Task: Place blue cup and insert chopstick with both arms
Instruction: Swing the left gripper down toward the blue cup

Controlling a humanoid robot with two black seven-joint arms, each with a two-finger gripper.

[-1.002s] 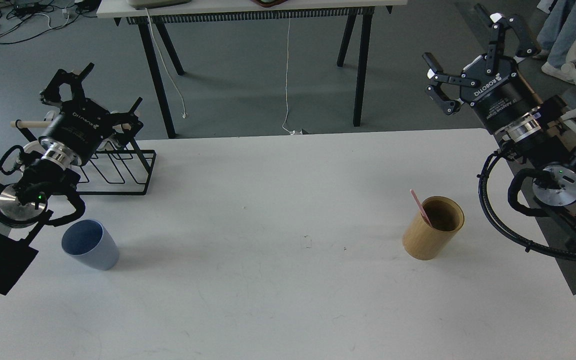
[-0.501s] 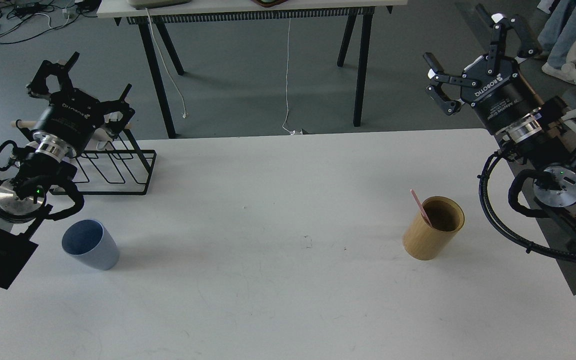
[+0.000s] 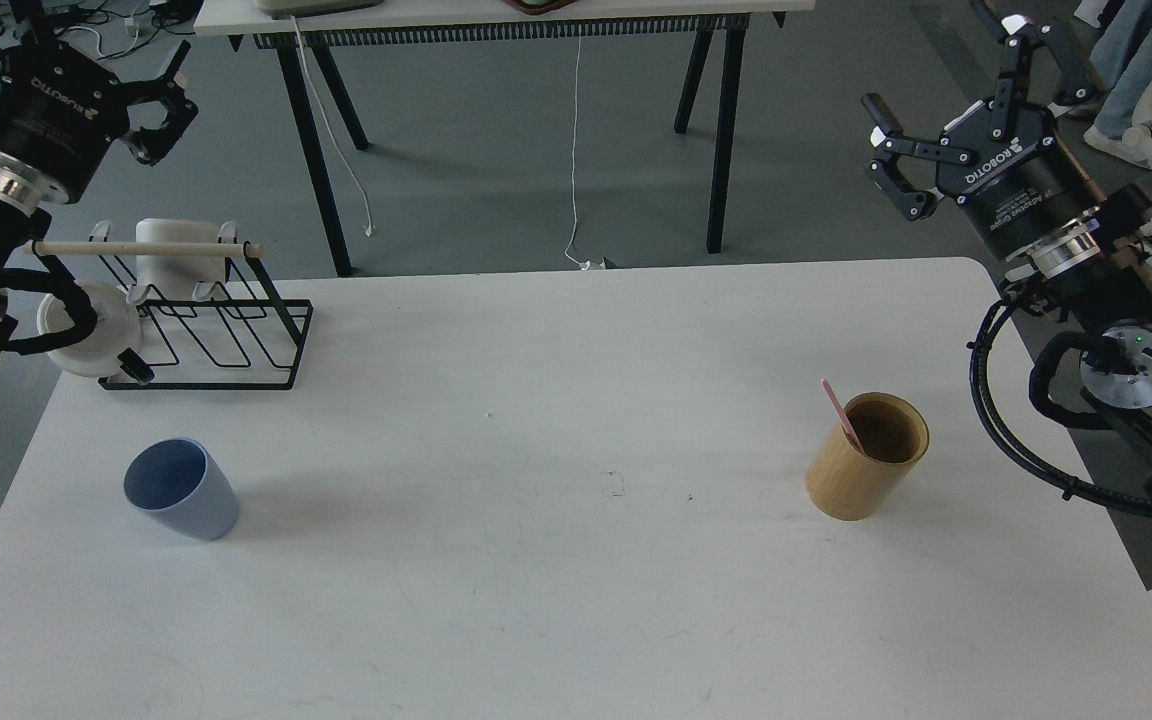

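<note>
Chopstick [image 3: 841, 414] leans inside the tan wooden holder [image 3: 866, 456] at table right; the blue cup [image 3: 179, 489] stands empty, upright, front left. My right gripper [image 3: 956, 95] hangs spread, holding nothing; my left gripper [image 3: 131, 75] is cropped, state unclear.

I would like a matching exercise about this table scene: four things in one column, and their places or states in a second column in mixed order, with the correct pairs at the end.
Things:
1. blue cup
2. chopstick
3. wire rack
4. right gripper

Places or states:
A. leaning inside the wooden holder
B. raised beyond the table's far right corner, jaws open, holding nothing
C. standing empty on the near left part of the table
D. at the far left corner of the table, with a wooden dowel across its top

Pairs: 1-C, 2-A, 3-D, 4-B
</note>
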